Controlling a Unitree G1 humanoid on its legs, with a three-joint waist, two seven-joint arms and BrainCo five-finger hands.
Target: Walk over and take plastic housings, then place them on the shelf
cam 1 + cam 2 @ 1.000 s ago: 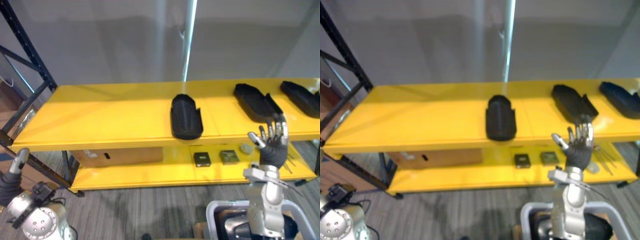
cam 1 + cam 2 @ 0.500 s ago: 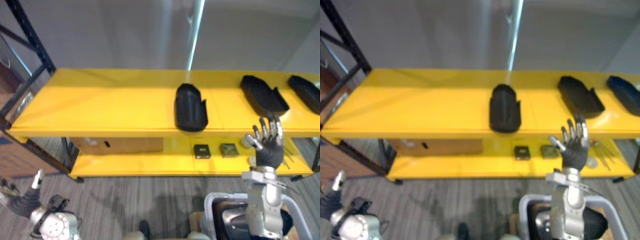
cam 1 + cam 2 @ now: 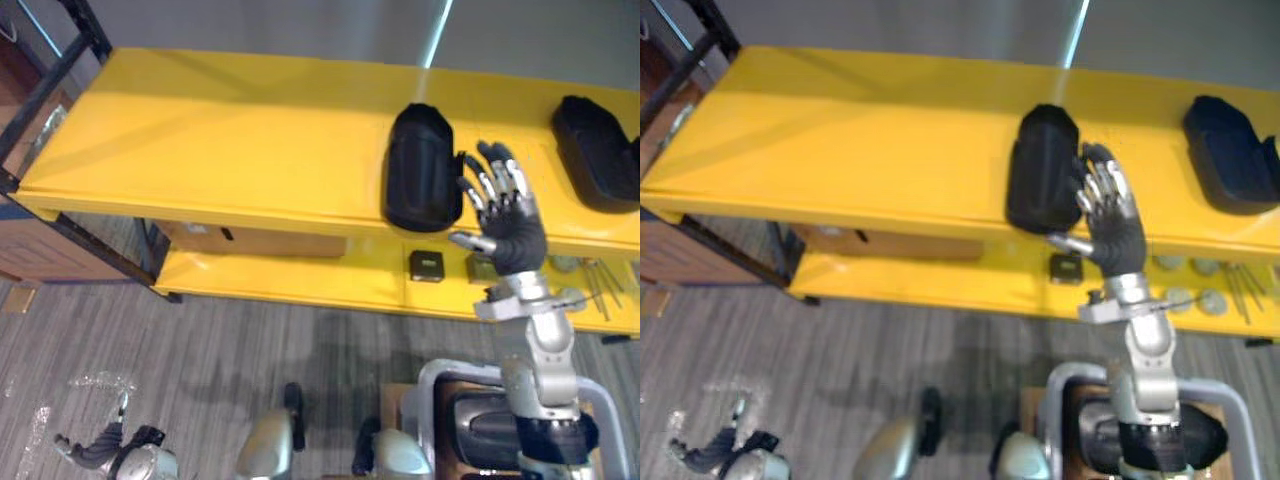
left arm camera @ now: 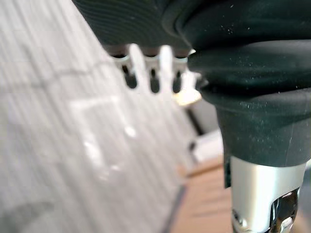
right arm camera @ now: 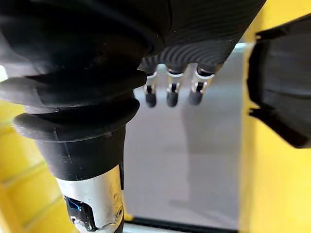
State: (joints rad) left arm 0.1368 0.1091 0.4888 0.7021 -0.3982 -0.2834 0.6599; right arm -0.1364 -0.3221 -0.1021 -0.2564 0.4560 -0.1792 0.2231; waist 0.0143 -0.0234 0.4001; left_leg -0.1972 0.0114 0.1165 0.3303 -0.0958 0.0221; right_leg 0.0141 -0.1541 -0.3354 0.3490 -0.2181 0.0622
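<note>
My left robot hand (image 3: pixel 95 452) hangs low by the floor; it is open. My right robot hand (image 3: pixel 512 232), spread open and empty, sits just beside the black plastic housing (image 3: pixel 420 180) at the yellow shelf's (image 3: pixel 230 140) front edge. I judge a careless brush could knock it off.

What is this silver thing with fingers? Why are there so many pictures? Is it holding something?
It's a walking robot. The two wide pictures come from cameras in its head, looking down. The two close ones come from cameras on its wrists. Its right hand is up and open, near a black housing lying on the yellow shelf. Another housing lies further right. The left hand hangs low over the floor. The right hand holds nothing.
</note>
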